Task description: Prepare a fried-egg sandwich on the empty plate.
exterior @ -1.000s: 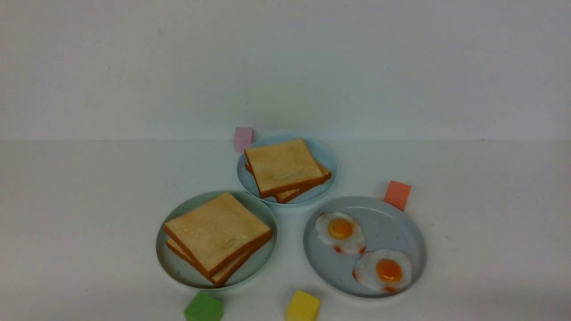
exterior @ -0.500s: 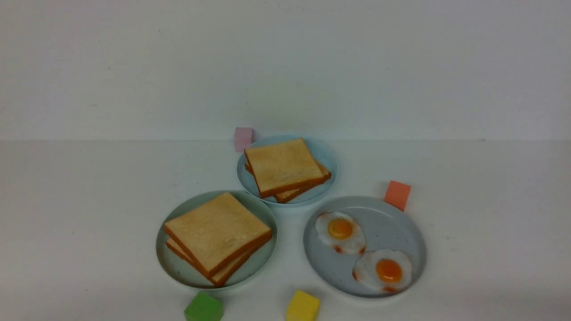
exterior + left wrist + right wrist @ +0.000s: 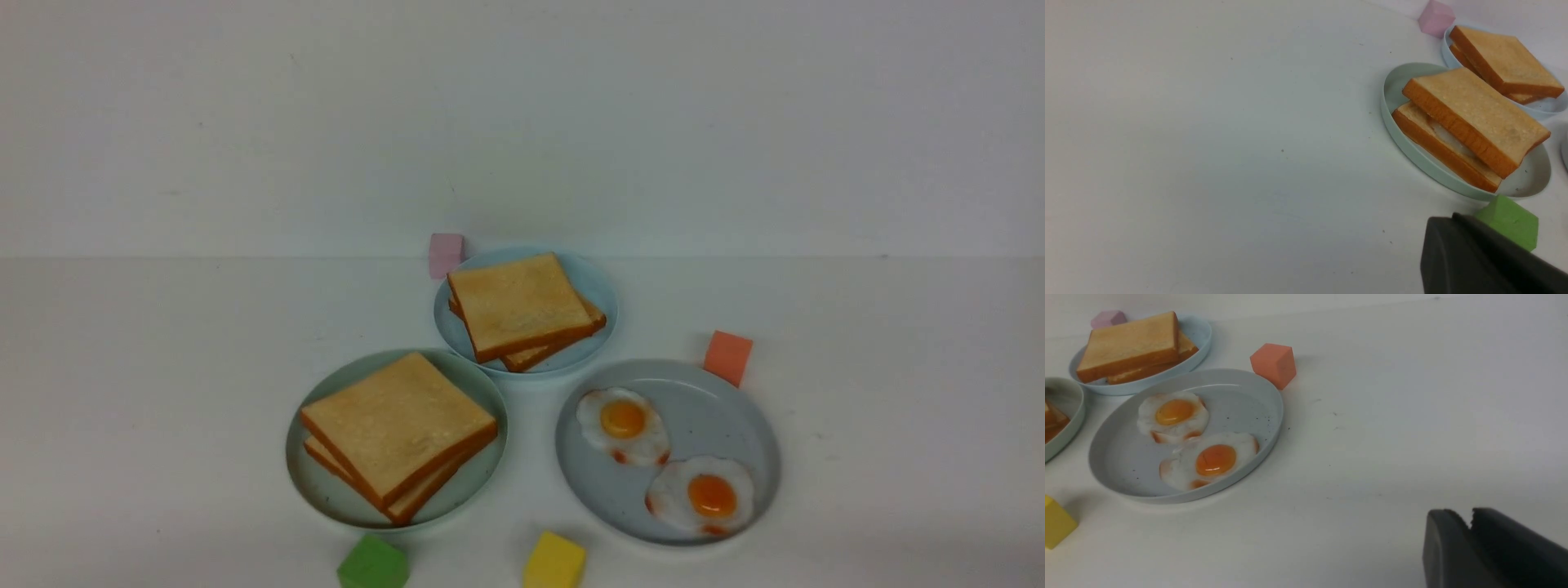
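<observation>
The fried-egg sandwich (image 3: pixel 398 435) sits on the mint-green plate (image 3: pixel 320 487) at the lower left of centre in the front view: two toast slices stacked slightly askew, and in the left wrist view a strip of egg white shows between them. Above it, toward the middle of the frame, a smaller light-blue plate (image 3: pixel 596 287) carries another pile of toast slices (image 3: pixel 521 309), with a pink block (image 3: pixel 446 254) touching or just beside its upper-left rim. At lower right a grey-blue plate (image 3: pixel 739 425) holds two fried eggs (image 3: pixel 623 424), one above and left of the other, and an orange block (image 3: pixel 727 356) stands at its upper-right rim. A green block (image 3: pixel 373 563) and a yellow block (image 3: pixel 554 562) lie along the bottom edge on the white worktop (image 3: pixel 131 392). Neither arm shows in the front view. The left end effector (image 3: pixel 1453 218) appears at the lower right of its wrist view, fingers together and holding nothing. The right end effector (image 3: pixel 1470 516) appears at the lower right of its own view, fingers nearly together with a thin slit between the tips, also holding nothing
</observation>
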`<state>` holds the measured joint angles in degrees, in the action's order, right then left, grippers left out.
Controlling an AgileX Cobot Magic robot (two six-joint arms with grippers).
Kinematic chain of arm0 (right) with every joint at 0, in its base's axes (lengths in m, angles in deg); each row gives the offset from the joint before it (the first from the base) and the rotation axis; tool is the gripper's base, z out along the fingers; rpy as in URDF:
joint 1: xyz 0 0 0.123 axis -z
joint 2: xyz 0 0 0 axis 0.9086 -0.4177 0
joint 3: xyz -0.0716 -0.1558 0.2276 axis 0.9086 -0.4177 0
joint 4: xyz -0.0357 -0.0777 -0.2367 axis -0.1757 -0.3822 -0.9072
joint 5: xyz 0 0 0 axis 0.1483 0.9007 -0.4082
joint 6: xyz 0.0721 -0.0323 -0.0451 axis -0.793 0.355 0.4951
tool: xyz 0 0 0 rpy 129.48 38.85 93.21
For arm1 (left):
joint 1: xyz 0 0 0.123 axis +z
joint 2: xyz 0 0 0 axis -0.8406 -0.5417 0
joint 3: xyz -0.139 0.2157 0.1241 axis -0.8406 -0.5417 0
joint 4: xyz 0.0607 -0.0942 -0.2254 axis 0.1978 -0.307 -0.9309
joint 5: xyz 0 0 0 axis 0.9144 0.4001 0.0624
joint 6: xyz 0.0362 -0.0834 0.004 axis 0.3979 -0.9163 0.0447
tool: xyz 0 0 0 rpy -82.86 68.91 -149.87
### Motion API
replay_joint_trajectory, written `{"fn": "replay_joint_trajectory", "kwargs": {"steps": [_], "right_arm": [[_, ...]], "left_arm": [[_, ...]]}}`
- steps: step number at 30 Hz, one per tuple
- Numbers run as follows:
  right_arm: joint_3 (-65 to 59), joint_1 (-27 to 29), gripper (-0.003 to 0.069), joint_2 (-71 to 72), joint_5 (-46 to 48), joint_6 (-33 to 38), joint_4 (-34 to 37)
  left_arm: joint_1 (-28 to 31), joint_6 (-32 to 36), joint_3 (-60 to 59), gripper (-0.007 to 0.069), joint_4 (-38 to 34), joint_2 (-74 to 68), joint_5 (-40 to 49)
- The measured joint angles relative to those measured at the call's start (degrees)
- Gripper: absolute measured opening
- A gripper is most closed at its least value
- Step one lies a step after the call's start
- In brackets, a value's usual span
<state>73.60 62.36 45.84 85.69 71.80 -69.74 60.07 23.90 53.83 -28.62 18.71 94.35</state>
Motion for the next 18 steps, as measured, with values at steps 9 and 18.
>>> {"fn": "replay_joint_trajectory", "kwargs": {"steps": [9, 18], "right_arm": [[0.00, 0.00, 0.0124, 0.00, 0.00, 0.00, 0.00], [0.00, 0.00, 0.0134, 0.00, 0.00, 0.00, 0.00]], "left_arm": [[0.00, 0.00, 0.00, 0.0011, 0.00, 0.00, 0.00], [0.00, 0.00, 0.00, 0.0020, 0.00, 0.00, 0.00]]}}
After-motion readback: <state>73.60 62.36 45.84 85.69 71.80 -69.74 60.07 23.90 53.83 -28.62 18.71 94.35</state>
